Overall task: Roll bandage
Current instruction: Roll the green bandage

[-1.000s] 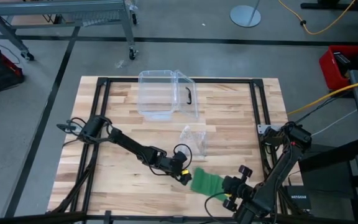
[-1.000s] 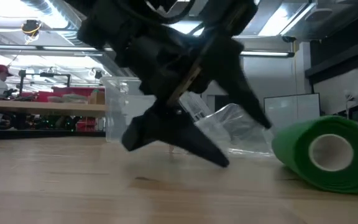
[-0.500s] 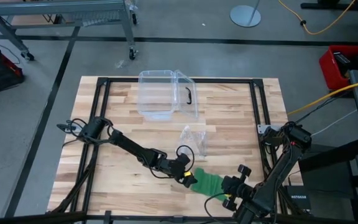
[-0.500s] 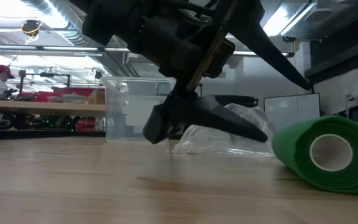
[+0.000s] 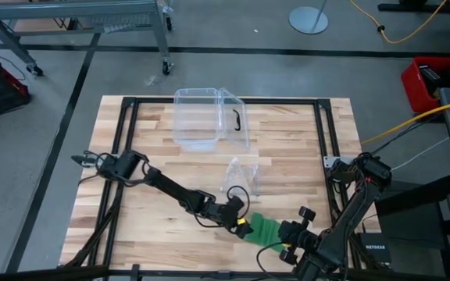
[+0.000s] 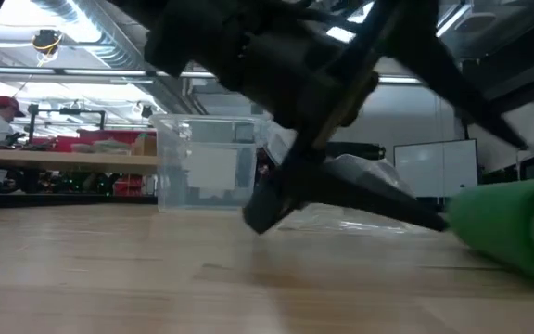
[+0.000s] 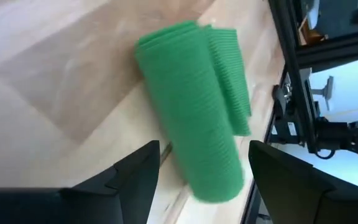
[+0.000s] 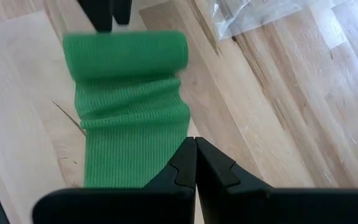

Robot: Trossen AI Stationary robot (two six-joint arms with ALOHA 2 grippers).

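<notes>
From above, we see the bandage (image 5: 265,229) near the counter's (image 5: 287,148) front edge, partly rolled, with its flat tail running toward the right gripper (image 5: 287,243). The left gripper (image 5: 241,224) sits at the roll's left end, its fingers spread. We judge the main risk is the roll skewing: a push on one end only would send it off at an angle and wind the cloth into a cone. The crinkly wrapper (image 5: 243,175) lies just behind the roll, and the clear box (image 5: 209,117) sits farther back, well apart; neither blocks the rolling path toward the front.

At counter height, the left arm fills most of the frame, and the bandage (image 6: 513,238) shows as a green cylinder at the right edge, resting on the wood. If it keeps travelling that way, we think it could run toward the counter's side.

Through the left wrist camera, the open fingers (image 7: 129,180) flank the rolled part (image 7: 194,124) without touching it; loose layers show at the far end, so the roll may slacken if left unsupported.

Through the right wrist camera, the right gripper (image 8: 194,163) is fully closed, its tips over the flat tail (image 8: 135,143). Whether it pins the cloth we cannot tell; if not, the tail could drag along and bunch.
</notes>
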